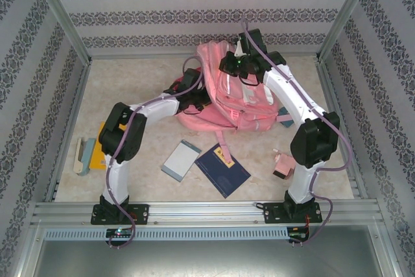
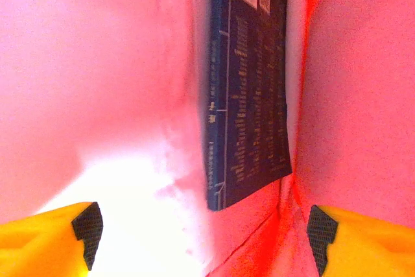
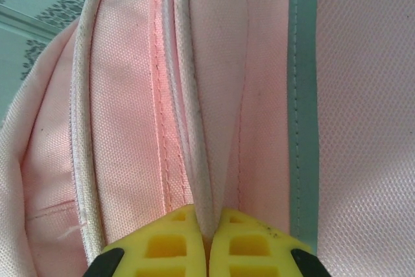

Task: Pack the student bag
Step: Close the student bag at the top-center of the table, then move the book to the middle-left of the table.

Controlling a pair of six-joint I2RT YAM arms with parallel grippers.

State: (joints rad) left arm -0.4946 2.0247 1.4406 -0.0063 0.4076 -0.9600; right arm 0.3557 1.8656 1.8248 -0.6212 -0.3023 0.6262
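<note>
Your student bag (image 1: 228, 98) lies at the back middle of the tabletop (image 1: 139, 76), and both arms are on it. The left gripper (image 2: 204, 228) is down inside the opening. In the left wrist view its yellow fingers (image 2: 39, 238) stand wide apart with nothing between them. Right ahead of them a navy book (image 2: 249, 89) stands on edge between the pink walls of the bag. That one counts as packed, I'd say.

Over on top, your right gripper (image 3: 207, 225) is clamped tight on a ridge of the bag's pink fabric, next to the pale stripe (image 3: 301, 95). It looks like it is holding the mouth up so the other arm can work.

So, the score: one book in, as far as these views show; I can't see what else may sit deeper inside.

Plenty is left out on the tabletop. There is a blue-covered book (image 1: 222, 169) with a yellow label in front of the bag, and a grey notebook (image 1: 181, 159) just beside it. A small pink item (image 1: 283, 165) lies near the right arm, and a yellow item (image 1: 97, 154) lies beside the left arm. I'd call that early to middle of the job: several pickups remain, and the zip is not yet closed.

Next call, by my read: back the left gripper out without dragging the navy book along.
</note>
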